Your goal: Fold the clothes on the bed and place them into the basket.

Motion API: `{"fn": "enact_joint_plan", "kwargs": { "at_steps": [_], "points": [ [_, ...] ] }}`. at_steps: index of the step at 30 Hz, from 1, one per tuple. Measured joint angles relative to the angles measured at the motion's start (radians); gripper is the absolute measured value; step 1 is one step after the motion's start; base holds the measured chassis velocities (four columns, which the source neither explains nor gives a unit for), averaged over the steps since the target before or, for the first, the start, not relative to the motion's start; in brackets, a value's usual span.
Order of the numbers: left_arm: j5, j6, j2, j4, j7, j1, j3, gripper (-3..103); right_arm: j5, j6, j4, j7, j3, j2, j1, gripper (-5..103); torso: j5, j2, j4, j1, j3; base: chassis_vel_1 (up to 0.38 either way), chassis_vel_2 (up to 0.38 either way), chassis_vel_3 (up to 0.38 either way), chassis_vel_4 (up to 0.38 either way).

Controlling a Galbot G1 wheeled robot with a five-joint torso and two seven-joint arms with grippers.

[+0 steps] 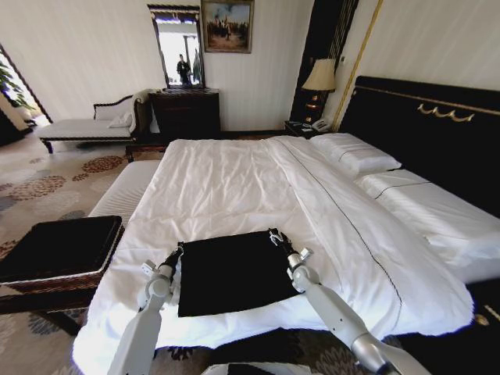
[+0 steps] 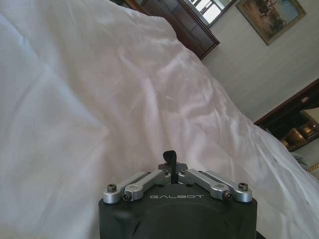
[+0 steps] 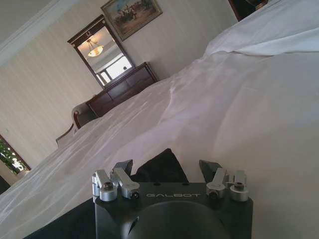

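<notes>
The clothes are one black T-shirt (image 1: 234, 272), folded into a flat rectangle near the foot of the white bed (image 1: 234, 176). My left gripper (image 1: 178, 251) is at the shirt's far left corner. In the left wrist view it (image 2: 170, 158) is shut, with white sheet all around and a small black tip of cloth showing between the fingers. My right gripper (image 1: 275, 237) is at the far right corner. It (image 3: 167, 168) is open, with a black fold of the T-shirt (image 3: 160, 169) bunched between its fingers. The black basket (image 1: 47, 281) stands on the bench left of the bed.
A narrow white bench (image 1: 125, 191) runs along the bed's left side, under the basket. Pillows (image 1: 355, 152) and the black headboard (image 1: 437, 133) are at the right. A dark dresser (image 1: 185, 113) with a mirror and a chaise (image 1: 82, 129) stand by the far wall.
</notes>
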Motion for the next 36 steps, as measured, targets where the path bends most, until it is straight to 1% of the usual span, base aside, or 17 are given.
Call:
{"fn": "enact_joint_plan", "kwargs": {
  "at_steps": [2, 6, 7, 8, 10, 12, 13, 15, 18, 20, 22, 26, 27, 29, 33, 35, 36],
  "points": [
    [0.001, 0.000, 0.000, 0.001, -0.001, -0.001, 0.001, 1, 0.004, -0.003, 0.004, 0.000, -0.001, -0.004, -0.002, 75, 0.0000, 0.000, 0.0001, 0.000, 0.000, 0.000, 0.000, 0.000, 0.000],
    [0.002, 0.000, 0.002, 0.001, -0.002, -0.004, 0.004, 1, 0.025, -0.024, 0.045, 0.001, -0.007, -0.045, -0.032, 53, 0.0000, 0.000, -0.0001, 0.000, 0.000, 0.000, 0.000, 0.000, 0.000],
    [0.002, 0.000, 0.002, 0.001, -0.002, -0.004, 0.004, 1, 0.025, -0.024, 0.045, 0.001, -0.007, -0.045, -0.032, 53, 0.0000, 0.000, -0.0001, 0.000, 0.000, 0.000, 0.000, 0.000, 0.000],
    [0.002, 0.000, 0.004, 0.001, -0.002, -0.005, 0.004, 1, 0.027, -0.029, 0.052, 0.000, -0.012, -0.058, -0.039, 47, 0.0000, 0.000, -0.0003, 0.000, 0.000, 0.000, 0.000, 0.000, 0.000],
    [0.002, 0.000, 0.005, -0.003, -0.003, -0.005, 0.004, 1, 0.028, -0.040, 0.063, -0.003, -0.020, -0.081, -0.045, 42, 0.0000, 0.000, -0.0003, 0.000, 0.000, 0.000, 0.000, 0.000, 0.000],
    [0.002, 0.000, 0.005, -0.003, -0.003, -0.005, 0.004, 1, 0.028, -0.040, 0.063, -0.003, -0.020, -0.081, -0.045, 42, 0.0000, 0.000, -0.0003, 0.000, 0.000, 0.000, 0.000, 0.000, 0.000],
    [0.002, 0.000, 0.005, -0.007, -0.004, -0.004, 0.005, 1, 0.031, -0.047, 0.069, -0.003, -0.023, -0.092, -0.045, 32, -0.0001, 0.000, -0.0002, 0.000, 0.000, 0.000, 0.000, 0.000, 0.000],
    [0.007, 0.000, 0.005, -0.011, -0.006, -0.001, 0.006, 1, 0.048, -0.057, 0.071, -0.001, -0.027, -0.095, -0.031, 21, 0.0000, 0.000, -0.0002, 0.000, 0.000, 0.000, 0.000, 0.000, 0.000],
    [0.010, 0.000, 0.003, -0.013, -0.006, 0.002, 0.006, 1, 0.052, -0.058, 0.060, 0.000, -0.037, -0.094, -0.011, 15, -0.0002, 0.000, 0.0001, 0.000, 0.000, 0.000, 0.000, 0.000, 0.000],
    [0.013, 0.000, 0.001, -0.017, -0.007, 0.005, 0.006, 1, 0.053, -0.058, 0.044, 0.001, -0.051, -0.088, 0.009, 4, 0.0000, 0.000, -0.0001, 0.000, 0.000, 0.000, 0.000, 0.000, 0.000],
    [0.015, 0.000, 0.000, -0.020, -0.009, 0.008, 0.006, 1, 0.058, -0.059, 0.037, 0.002, -0.061, -0.082, 0.024, 2, -0.0001, 0.000, -0.0001, 0.000, 0.000, 0.000, 0.000, 0.000, 0.000],
    [0.021, 0.000, 0.000, -0.020, -0.013, 0.009, 0.007, 1, 0.068, -0.066, 0.032, 0.009, -0.076, -0.075, 0.044, -1, -0.0001, 0.000, 0.0001, 0.000, 0.000, 0.000, 0.000, 0.000, 0.000],
    [0.023, 0.000, -0.001, -0.020, -0.014, 0.009, 0.007, 1, 0.073, -0.071, 0.032, 0.013, -0.081, -0.075, 0.049, 10, -0.0002, 0.000, 0.0000, 0.000, 0.000, 0.000, 0.000, 0.000, 0.000],
    [0.023, 0.000, -0.001, -0.020, -0.015, 0.008, 0.007, 1, 0.077, -0.075, 0.032, 0.015, -0.083, -0.076, 0.051, 10, -0.0001, 0.000, 0.0000, 0.000, 0.000, 0.000, 0.000, 0.000, 0.000],
    [0.025, 0.000, -0.002, -0.017, -0.018, 0.007, 0.007, 1, 0.091, -0.094, 0.038, 0.029, -0.089, -0.101, 0.056, 31, 0.0000, 0.000, -0.0003, 0.000, 0.000, 0.000, 0.000, 0.000, 0.000],
    [0.025, 0.001, -0.002, -0.016, -0.018, 0.006, 0.007, 1, 0.096, -0.099, 0.047, 0.037, -0.089, -0.110, 0.055, 31, 0.0000, 0.000, -0.0002, 0.000, 0.000, 0.000, 0.000, 0.000, 0.000],
    [0.025, 0.001, -0.002, -0.014, -0.018, 0.005, 0.007, 1, 0.104, -0.103, 0.061, 0.048, -0.088, -0.121, 0.052, 42, -0.0002, 0.000, -0.0001, 0.000, 0.000, 0.000, 0.000, 0.000, 0.000]
  ]
}}
